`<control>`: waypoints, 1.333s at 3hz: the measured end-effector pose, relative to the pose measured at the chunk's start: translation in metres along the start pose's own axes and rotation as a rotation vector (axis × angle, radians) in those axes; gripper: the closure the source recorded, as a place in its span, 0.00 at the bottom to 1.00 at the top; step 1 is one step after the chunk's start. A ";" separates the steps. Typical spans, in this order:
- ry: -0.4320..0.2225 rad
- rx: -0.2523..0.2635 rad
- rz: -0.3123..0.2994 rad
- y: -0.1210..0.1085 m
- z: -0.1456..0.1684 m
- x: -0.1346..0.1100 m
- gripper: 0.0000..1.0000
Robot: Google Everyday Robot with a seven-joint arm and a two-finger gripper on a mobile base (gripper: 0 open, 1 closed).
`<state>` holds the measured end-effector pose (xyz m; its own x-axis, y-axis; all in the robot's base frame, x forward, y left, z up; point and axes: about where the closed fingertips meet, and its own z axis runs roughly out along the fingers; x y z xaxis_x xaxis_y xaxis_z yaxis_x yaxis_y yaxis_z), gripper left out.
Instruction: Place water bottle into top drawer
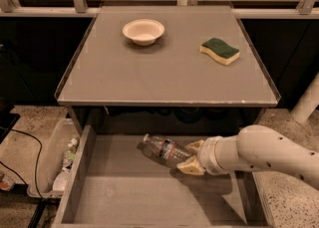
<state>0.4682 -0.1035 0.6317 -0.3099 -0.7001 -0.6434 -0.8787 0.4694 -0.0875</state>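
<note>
The water bottle is clear with a white cap at its upper left end and a blue, white and red label. It lies tilted inside the open top drawer, just above the drawer's grey bottom. My gripper reaches in from the right on a white arm and is opening around the bottle's base end, its yellowish fingers on either side of it.
Above the drawer, the grey tabletop holds a cream bowl at the back left and a green and yellow sponge at the back right. A clear bin with bottles stands on the floor to the left.
</note>
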 end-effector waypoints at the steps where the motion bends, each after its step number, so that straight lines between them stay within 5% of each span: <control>1: 0.000 0.000 0.000 0.000 0.000 0.000 0.36; 2: 0.000 0.000 0.000 0.000 0.000 0.000 0.11; 3: 0.000 0.000 0.000 0.000 0.000 0.000 0.00; 4: 0.000 0.000 0.000 0.000 0.000 0.000 0.00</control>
